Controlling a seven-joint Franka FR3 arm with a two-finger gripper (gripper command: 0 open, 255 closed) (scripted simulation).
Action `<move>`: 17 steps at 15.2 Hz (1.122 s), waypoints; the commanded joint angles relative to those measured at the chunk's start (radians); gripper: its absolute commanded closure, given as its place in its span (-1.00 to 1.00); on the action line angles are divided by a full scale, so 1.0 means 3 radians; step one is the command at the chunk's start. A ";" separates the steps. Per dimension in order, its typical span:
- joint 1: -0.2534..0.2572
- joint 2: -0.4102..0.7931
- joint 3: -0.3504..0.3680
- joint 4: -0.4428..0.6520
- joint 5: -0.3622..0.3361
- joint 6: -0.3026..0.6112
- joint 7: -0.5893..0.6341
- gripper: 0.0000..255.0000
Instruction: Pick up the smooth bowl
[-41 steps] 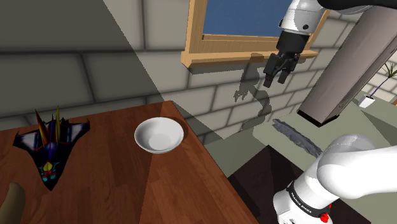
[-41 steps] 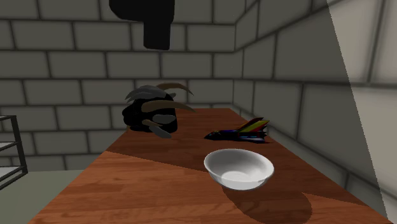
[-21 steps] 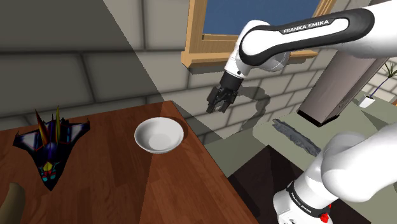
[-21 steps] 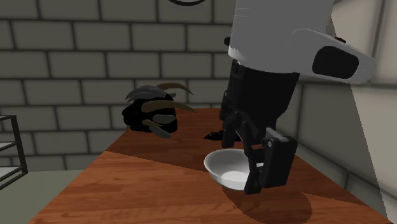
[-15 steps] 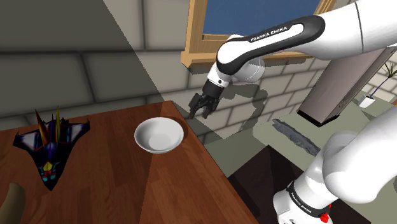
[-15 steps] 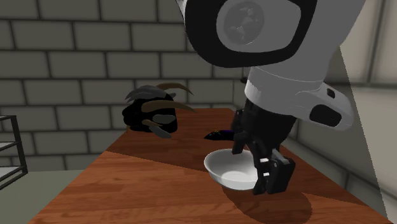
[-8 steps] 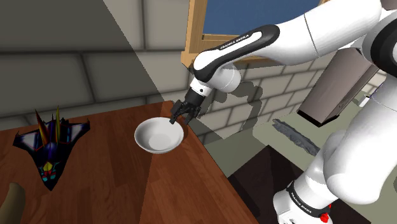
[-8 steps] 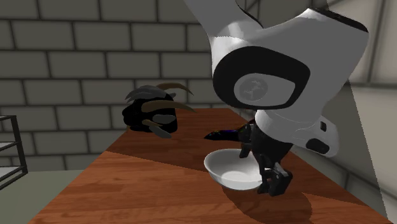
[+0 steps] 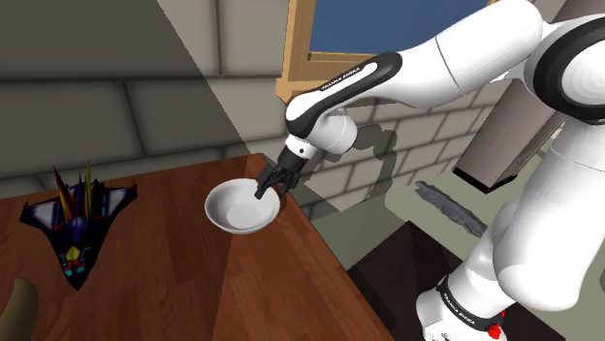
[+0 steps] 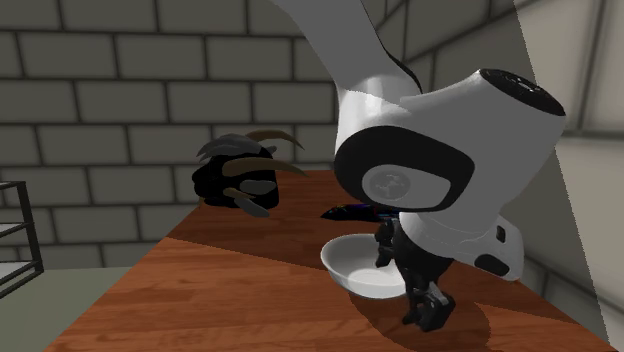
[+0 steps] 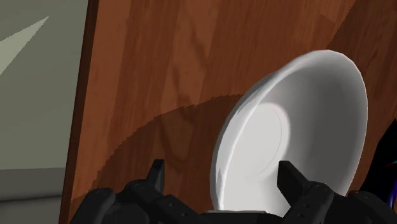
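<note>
The smooth, round white bowl (image 9: 233,207) sits on the reddish-brown wooden table (image 9: 199,291), close to its edge. The all-black two-finger gripper (image 9: 265,187) is at the bowl's rim, fingers spread wide, one inside and one outside, gripping nothing. A dark multicoloured toy jet (image 9: 73,221) lies well apart.

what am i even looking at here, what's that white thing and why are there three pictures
It is a simulated robot: a white jointed arm ending in a black two-finger pincer. One picture looks down from beside the robot's stand, one is taken from another spot in the room, and one comes from a camera on the hand itself. On the wooden table lie a white bowl, a dark toy jet and a black clawed object. Nothing is held: the open fingers stand either side of the bowl's rim, apparently ready to grip.
</note>
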 commanded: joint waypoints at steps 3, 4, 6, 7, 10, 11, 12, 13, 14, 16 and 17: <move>0.0000 0.0031 0.0005 -0.0003 0.0027 0.0028 -0.0033 1.00; 0.0000 0.0030 0.0005 -0.0003 0.0027 0.0028 -0.0034 1.00; -0.0001 0.0030 0.0005 -0.0002 0.0027 0.0027 -0.0033 1.00; -0.0001 0.0031 0.0005 -0.0002 0.0027 0.0027 -0.0034 1.00; 0.0000 0.0030 0.0005 -0.0003 0.0027 0.0027 -0.0034 1.00; -0.0001 0.0031 0.0006 -0.0004 0.0030 0.0029 -0.0037 1.00; 0.0000 -0.0004 -0.0001 -0.0004 0.0000 0.0000 0.0000 1.00; 0.0000 -0.0039 -0.0006 -0.0001 -0.0030 -0.0029 0.0036 1.00; 0.0001 -0.0074 -0.0012 0.0001 -0.0059 -0.0059 0.0072 1.00; 0.0000 -0.0141 -0.0022 0.0009 -0.0116 -0.0119 0.0143 1.00; 0.0000 -0.0174 -0.0027 0.0014 -0.0144 -0.0149 0.0178 1.00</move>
